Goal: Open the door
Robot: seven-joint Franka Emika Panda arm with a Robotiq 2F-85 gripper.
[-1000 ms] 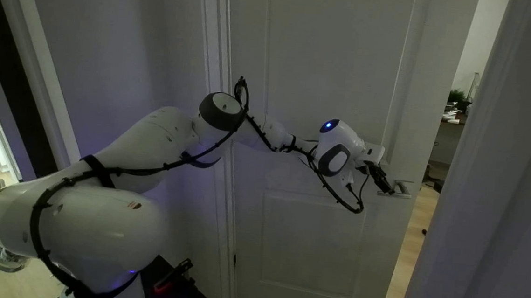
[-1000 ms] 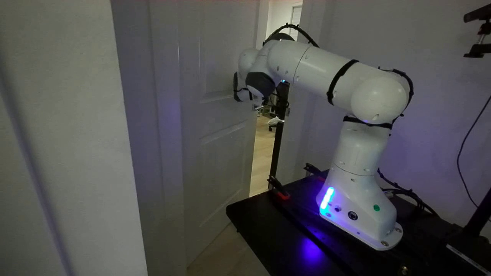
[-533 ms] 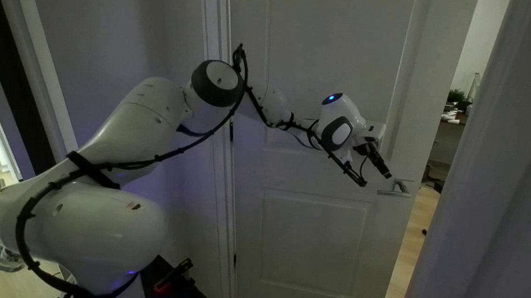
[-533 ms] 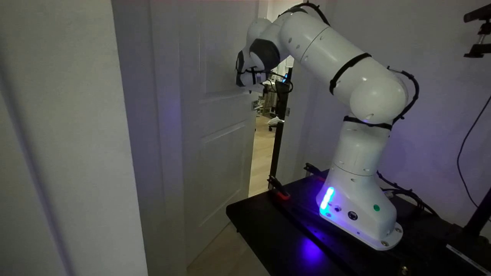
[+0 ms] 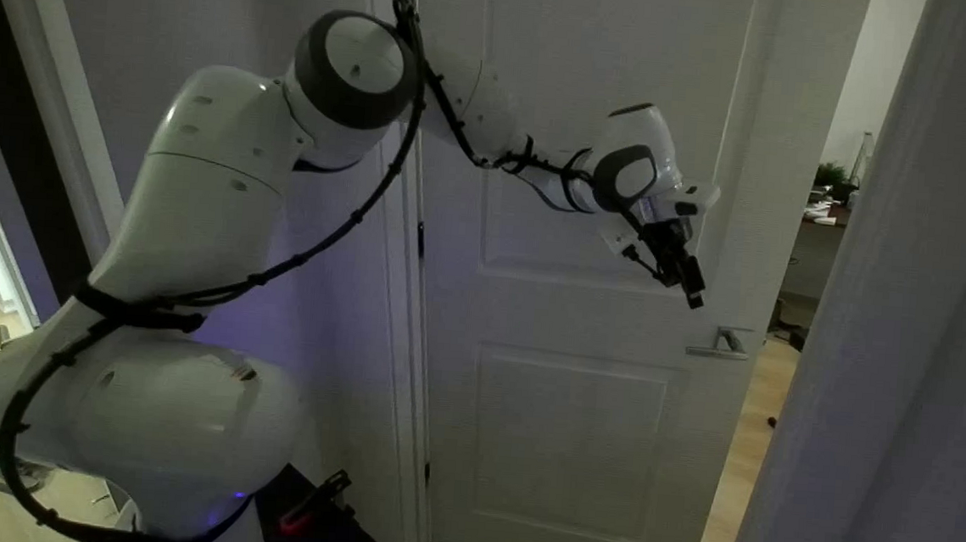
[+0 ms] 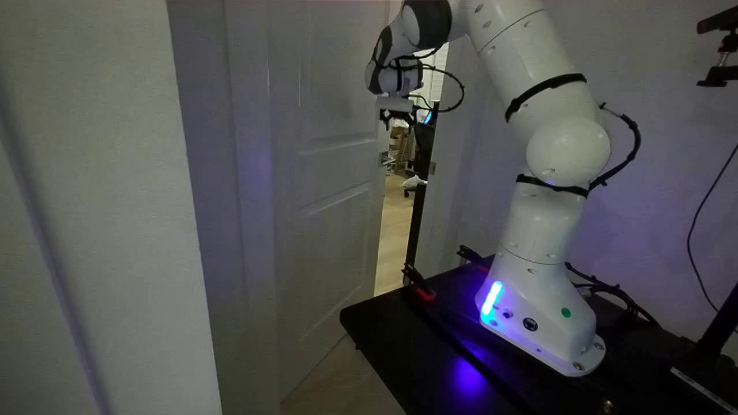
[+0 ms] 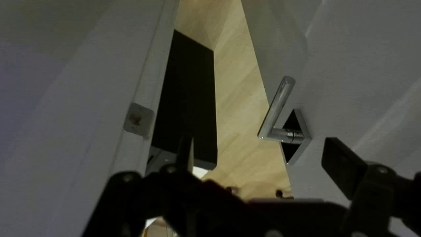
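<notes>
The white panelled door (image 5: 573,439) stands ajar, with a gap along its handle edge; it also shows in an exterior view (image 6: 328,242) and the wrist view (image 7: 348,79). Its silver lever handle (image 5: 720,349) sits level near that edge. My gripper (image 5: 694,298) is above the handle, apart from it, and points downward. In an exterior view the gripper (image 6: 398,120) shows near the door's edge. In the wrist view the gripper (image 7: 264,161) is open with nothing between its fingers, and the handle (image 7: 279,112) shows ahead of them.
The door frame (image 7: 131,154) with its strike plate (image 7: 138,119) borders the gap. A dark flat panel (image 7: 190,98) shows in the gap. The arm stands on a black table (image 6: 380,323) with clamps (image 6: 420,285). A black post (image 6: 418,225) stands by the gap.
The arm has risen and drawn back. My gripper has moved from beside the handle to above it and tilted more downward. The door shows no clear movement.
</notes>
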